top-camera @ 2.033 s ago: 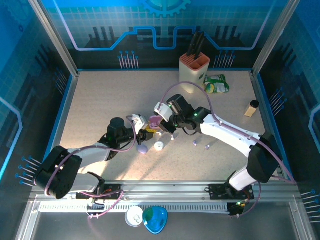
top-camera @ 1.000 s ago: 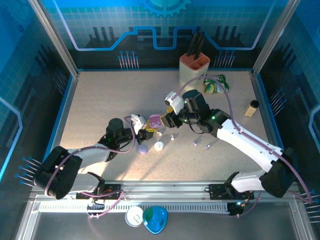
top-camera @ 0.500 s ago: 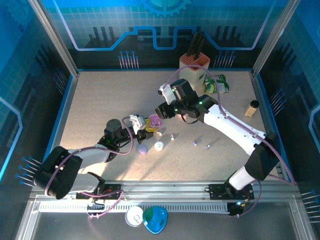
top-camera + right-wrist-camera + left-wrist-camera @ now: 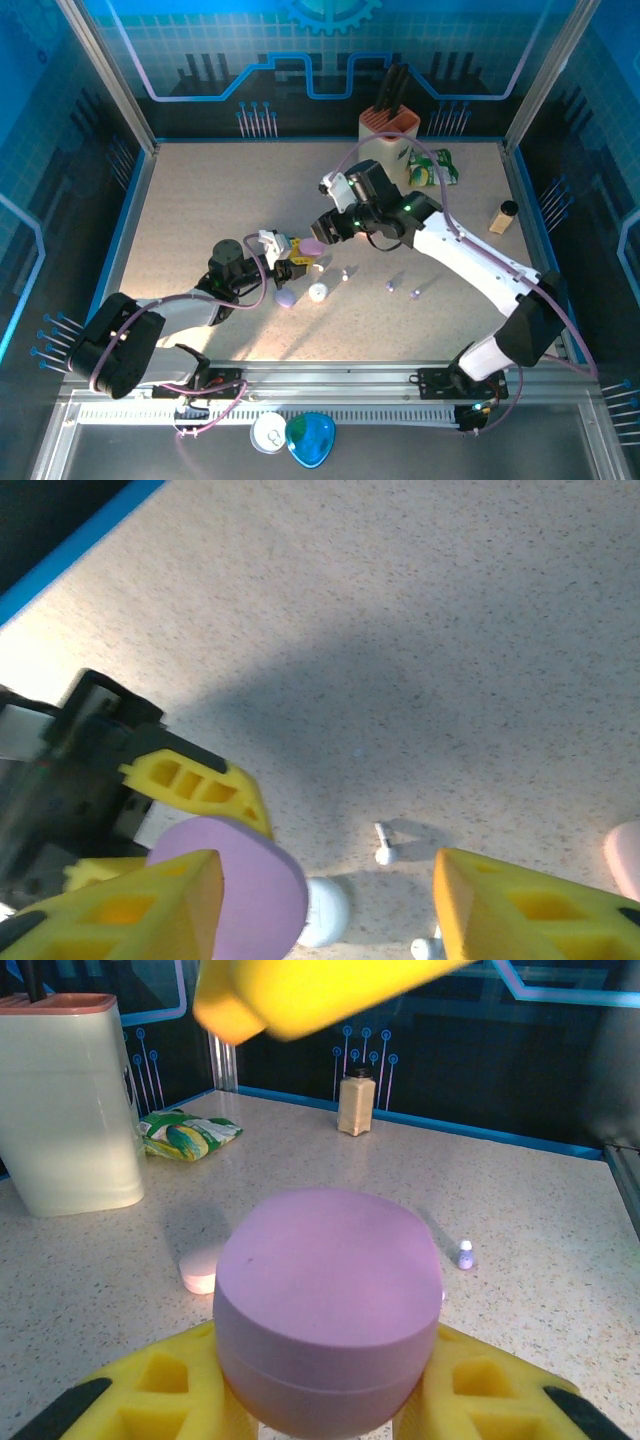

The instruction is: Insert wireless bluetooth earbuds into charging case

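A lilac charging case [image 4: 328, 1300] sits closed between the yellow fingers [image 4: 150, 1390] of my left gripper [image 4: 293, 263], which is shut on it well above the table. My right gripper [image 4: 323, 233] hovers over the same case [image 4: 240, 880] with its jaws wide apart; its left finger [image 4: 130, 910] is above the case's edge, its right finger [image 4: 530, 910] well clear. Tiny earbuds lie loose on the table: a white one [image 4: 383, 846] [image 4: 345, 274], another white one [image 4: 425, 946], and two lilac ones [image 4: 389, 287] [image 4: 414, 293] [image 4: 465, 1254].
A second lilac case [image 4: 285, 297] and a white case [image 4: 318, 292] [image 4: 325, 912] lie just in front of the grippers. A pale pink piece [image 4: 200, 1270] rests nearby. At the back stand a knife block [image 4: 390, 135], a green packet [image 4: 432, 168] and a small bottle [image 4: 503, 216].
My right gripper's jaws have spread wider over the lilac case and the arm has shifted slightly. The left arm keeps its hold and has barely moved.
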Available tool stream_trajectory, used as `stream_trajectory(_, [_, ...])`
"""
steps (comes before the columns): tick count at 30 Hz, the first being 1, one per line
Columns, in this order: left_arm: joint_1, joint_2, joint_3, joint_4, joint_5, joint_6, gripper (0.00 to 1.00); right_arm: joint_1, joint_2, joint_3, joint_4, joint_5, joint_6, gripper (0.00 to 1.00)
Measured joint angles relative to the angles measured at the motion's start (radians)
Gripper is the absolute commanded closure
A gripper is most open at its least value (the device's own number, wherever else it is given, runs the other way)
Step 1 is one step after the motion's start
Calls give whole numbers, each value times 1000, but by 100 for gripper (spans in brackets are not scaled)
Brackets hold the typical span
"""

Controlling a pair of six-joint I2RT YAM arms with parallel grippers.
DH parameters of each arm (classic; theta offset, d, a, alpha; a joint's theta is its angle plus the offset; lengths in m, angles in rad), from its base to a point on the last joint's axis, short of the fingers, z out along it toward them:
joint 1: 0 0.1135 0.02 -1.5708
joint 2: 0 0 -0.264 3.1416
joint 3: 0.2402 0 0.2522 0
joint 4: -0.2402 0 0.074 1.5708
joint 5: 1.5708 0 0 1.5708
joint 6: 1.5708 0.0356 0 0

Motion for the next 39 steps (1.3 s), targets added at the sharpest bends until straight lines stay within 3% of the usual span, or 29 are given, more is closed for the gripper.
stream_trajectory(9, [0,-6,0,23,0,-9,74,-113,-48,-114,125,-255,317,31])
stream_trajectory(19, [0,-6,0,98,1,-47,74,-119,-48,-293,315,-469,570,31])
stream_trajectory(23, [0,-6,0,101,1,-50,74,-119,-48,-325,395,-525,630,37])
stream_trajectory(36, [7,-6,3,112,10,-50,74,-129,-40,-345,483,-570,707,77])
stream_trajectory(39, [9,-6,3,80,9,-50,73,-133,-40,-350,514,-583,716,81])
